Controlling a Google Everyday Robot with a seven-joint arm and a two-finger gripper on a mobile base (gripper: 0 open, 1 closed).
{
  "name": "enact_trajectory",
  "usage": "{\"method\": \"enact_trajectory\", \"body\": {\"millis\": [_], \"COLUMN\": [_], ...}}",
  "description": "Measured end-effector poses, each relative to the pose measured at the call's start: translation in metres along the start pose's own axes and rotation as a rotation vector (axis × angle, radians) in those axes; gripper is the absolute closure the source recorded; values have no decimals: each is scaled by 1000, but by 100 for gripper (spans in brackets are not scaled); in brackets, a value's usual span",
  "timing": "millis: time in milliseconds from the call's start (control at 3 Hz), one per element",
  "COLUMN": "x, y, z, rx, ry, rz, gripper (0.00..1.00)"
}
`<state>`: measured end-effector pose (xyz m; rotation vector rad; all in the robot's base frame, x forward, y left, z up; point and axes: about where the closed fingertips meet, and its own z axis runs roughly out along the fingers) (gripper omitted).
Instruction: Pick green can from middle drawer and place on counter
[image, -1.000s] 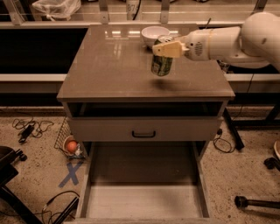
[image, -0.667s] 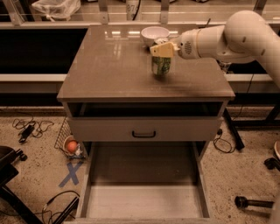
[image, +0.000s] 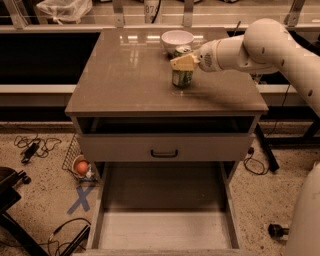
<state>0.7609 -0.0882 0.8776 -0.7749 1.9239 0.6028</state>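
The green can (image: 182, 77) stands upright on the counter (image: 125, 75), right of its middle and just in front of the white bowl. My gripper (image: 183, 62) reaches in from the right on the white arm, and its tan fingers (image: 186, 62) are opening around the can's upper part. The can's silver top shows behind the fingers. The middle drawer (image: 165, 230) is pulled out wide open below the cabinet, and nothing shows inside it.
A white bowl (image: 177, 39) sits at the back of the counter behind the can. A closed drawer front with a black handle (image: 164, 153) lies under an open slot. Cables, a wire basket with an orange ball (image: 81, 167) and a blue floor cross (image: 81, 198) lie to the left.
The can has been set down on the counter, with the gripper on it. The white arm behind it has swung left and towards the camera.
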Motion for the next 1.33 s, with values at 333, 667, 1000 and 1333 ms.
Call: {"method": "enact_trajectory", "body": {"millis": [333, 667, 1000, 1333], "x": [-1, 0, 0, 1], "y": [0, 0, 3, 3], "z": [0, 0, 4, 5], "rx": [0, 0, -7, -9], "ry": [0, 0, 2, 3], "rz": [0, 0, 0, 0], "gripper": [61, 38, 6, 0]}}
